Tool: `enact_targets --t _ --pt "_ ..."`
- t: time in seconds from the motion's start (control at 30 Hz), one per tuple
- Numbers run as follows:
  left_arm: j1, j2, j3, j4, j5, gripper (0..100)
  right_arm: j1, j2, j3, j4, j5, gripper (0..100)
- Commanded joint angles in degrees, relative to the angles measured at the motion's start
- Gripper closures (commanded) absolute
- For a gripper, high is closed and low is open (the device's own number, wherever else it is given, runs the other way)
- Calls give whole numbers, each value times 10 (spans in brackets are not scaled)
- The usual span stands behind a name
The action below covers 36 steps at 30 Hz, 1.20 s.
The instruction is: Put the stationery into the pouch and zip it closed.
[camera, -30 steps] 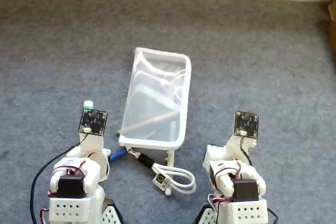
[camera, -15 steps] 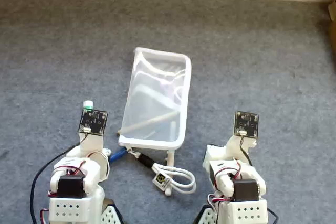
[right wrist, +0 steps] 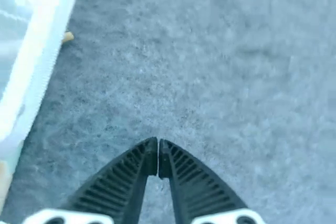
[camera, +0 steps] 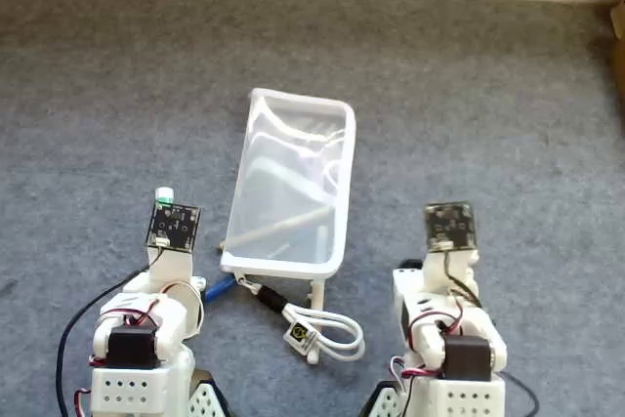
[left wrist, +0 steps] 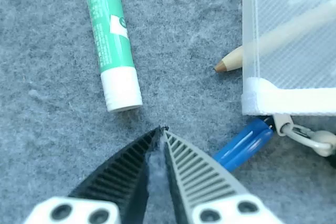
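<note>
A clear mesh pouch (camera: 293, 187) with white edging lies on the grey carpet between the two arms. A pale pencil (left wrist: 278, 35) lies partly under or inside it, its tip sticking out beside the corner. A green and white glue stick (left wrist: 111, 40) lies just ahead of my left gripper (left wrist: 162, 129), which is shut and holds nothing. A blue pen (left wrist: 242, 142) rests by the pouch corner, next to the zipper pull (left wrist: 310, 136). My right gripper (right wrist: 158, 145) is shut over bare carpet, with the pouch edge (right wrist: 39, 72) off to one side.
A white looped cord with a tag (camera: 317, 329) lies near the front, between the arm bases. The carpet (camera: 508, 95) stretches open behind and to the right of the pouch. A pale wall strip runs along the far edge.
The right arm has shifted: its wrist camera board sits a little further left and tilted compared with a second ago. The left arm and the objects stay put.
</note>
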Motion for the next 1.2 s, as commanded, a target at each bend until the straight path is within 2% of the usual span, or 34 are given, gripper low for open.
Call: enact_targets --t 0.0,0.23,0.43,0.67,0.8,0.9,1.17 --pt "-3 -3 11 3 -4 993 5 -7 -73 -20 56 982" --pt "-3 -3 11 3 -4 993 -41 0 -147 -14 45 981" --pt "-3 -3 11 3 -4 993 -144 0 -192 3 1 929" --pt "-3 -3 11 3 -4 993 -253 0 -192 -1 -4 923" --pt "-3 -3 11 3 -4 993 -276 2 -189 -10 -21 843" --pt "-3 -3 11 3 -4 993 -277 42 -190 -29 -63 797" --pt "-3 -3 11 3 -4 993 -371 257 -220 -37 -69 796"
